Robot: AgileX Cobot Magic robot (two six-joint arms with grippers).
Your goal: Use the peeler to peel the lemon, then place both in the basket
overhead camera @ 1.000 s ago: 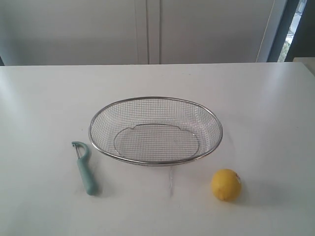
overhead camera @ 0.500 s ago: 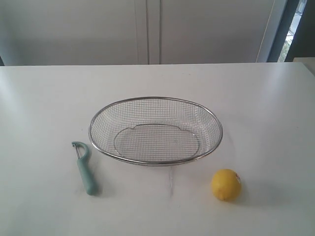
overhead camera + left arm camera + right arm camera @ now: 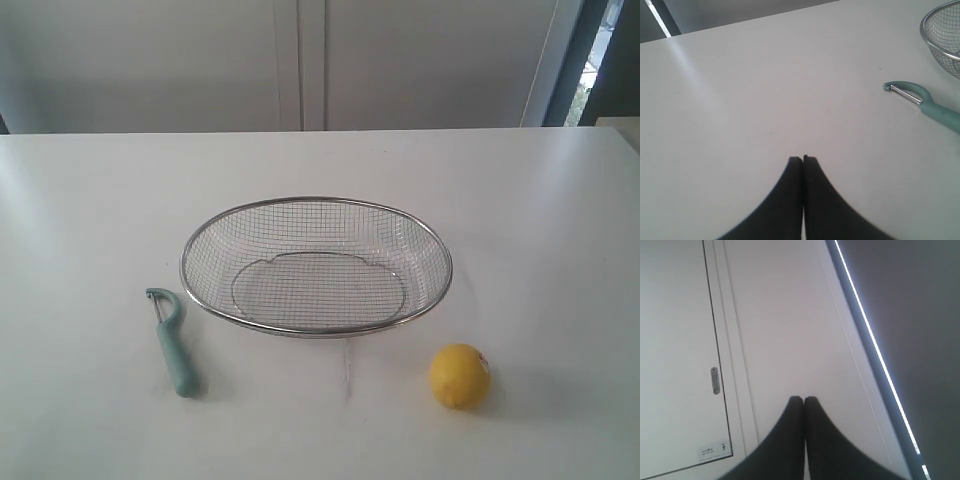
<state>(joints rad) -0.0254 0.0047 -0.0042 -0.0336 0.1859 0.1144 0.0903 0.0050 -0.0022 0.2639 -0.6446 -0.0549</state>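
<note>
- Peeler (image 3: 172,342) lower left of exterior frame, long axis near-vertical, head up; lemon (image 3: 460,376) lower right; basket (image 3: 300,331) centre.
- Left gripper (image 3: 803,159) fingers together, empty, nearer peeler; right gripper (image 3: 803,399) fingers together, empty.

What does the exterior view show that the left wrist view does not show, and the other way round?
Only the exterior view: the lemon, and the basket as a whole, empty. Only the left wrist view: the left arm's jaws, pressed shut over the table. Both: the peeler lying on the white table, and a part of the basket's rim.
</note>
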